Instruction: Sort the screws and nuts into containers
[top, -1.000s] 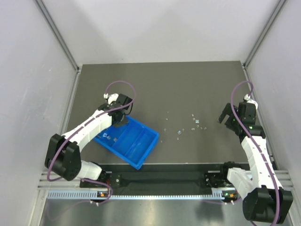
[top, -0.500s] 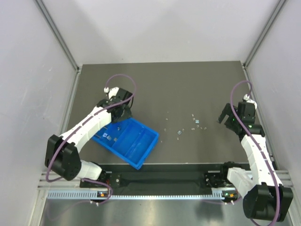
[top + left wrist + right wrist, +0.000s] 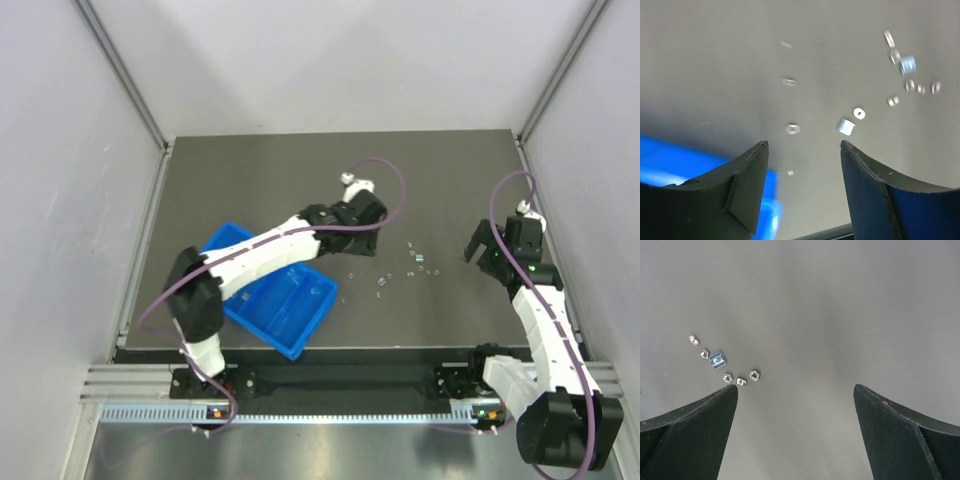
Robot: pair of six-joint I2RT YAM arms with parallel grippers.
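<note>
The left gripper [image 3: 802, 145] is held spread and empty, the nuts [image 3: 859, 113] lying on the bench [image 3: 740, 50] just ahead of it. If it is lowered off-centre, a nut could be pushed away.

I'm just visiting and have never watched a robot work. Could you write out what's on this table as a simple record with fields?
Surface: dark grey table
Container: bright blue rectangular plastic tray with dividers, at the front left of the table
Loose parts: tiny silver metal nuts and other silver specks, scattered on the table right of the tray; too small to tell if any are screws
Left gripper: open, empty, over the table beside the loose parts
Right gripper: open, empty, to the right of the parts
</note>
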